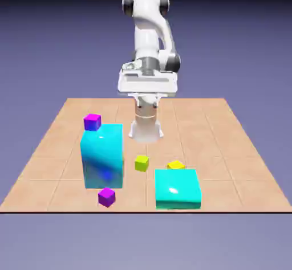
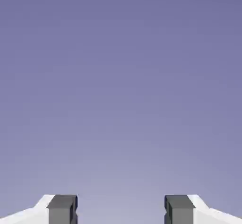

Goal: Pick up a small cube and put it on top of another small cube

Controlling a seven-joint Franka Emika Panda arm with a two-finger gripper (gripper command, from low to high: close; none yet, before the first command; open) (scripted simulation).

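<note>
Gripper seen high over the far part of the table, in front of the arm's base. Fingers spread wide in the hand view, with only blue-violet backdrop seen between them; nothing gripped.

Lime cube found on the table, between the tall cyan block and the low cyan block, set somewhat farther from the camera than their front faces. No contact made with it by the gripper.

Yellow cube noted toward the exterior view's right, just beyond the low block; its lower part is hidden by that block, so whether the two touch cannot be told.

One purple cube sited on the table near the tall block's foot, on the camera's side. A second purple cube seen at the tall block's upper corner, on the exterior view's left; whether it is borne by the block cannot be told.
</note>
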